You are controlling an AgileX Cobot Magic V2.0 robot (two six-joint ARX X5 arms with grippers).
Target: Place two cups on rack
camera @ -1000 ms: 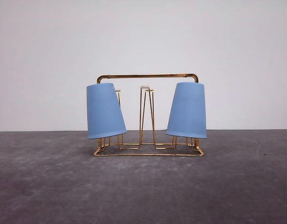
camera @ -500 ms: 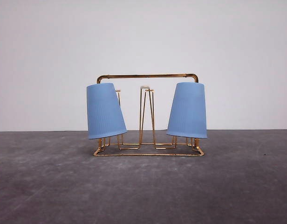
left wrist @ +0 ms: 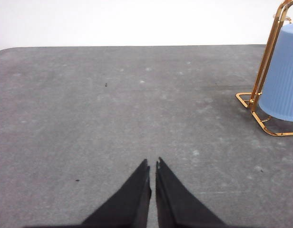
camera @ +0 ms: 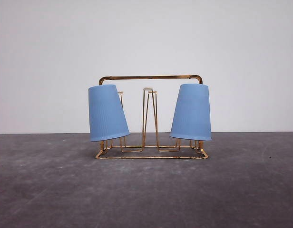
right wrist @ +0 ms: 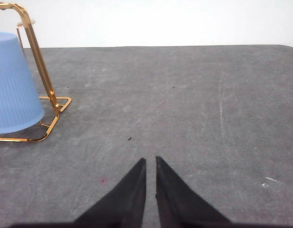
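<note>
Grey table [camera: 146, 190]: both cups [camera: 107, 113] [camera: 192, 112] hang inverted on the rack [camera: 151, 77]; left pincer [left wrist: 152, 164] and right pincer [right wrist: 150, 161] nearly closed, empty.

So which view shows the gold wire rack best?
The front view: the whole gold wire rack shows, handle to base, with both ribbed light-blue cups upside down on it. Each wrist view catches one end and part of one cup.

**Both pincers closed and empty**

The left arm's black, tapered pincer [left wrist: 152, 166] has its fingertips nearly touching, gripping nothing, poised low over the desk. The right arm's matching black pincer [right wrist: 151, 164] is likewise drawn together, empty, pointing forward, nearly level.
</note>
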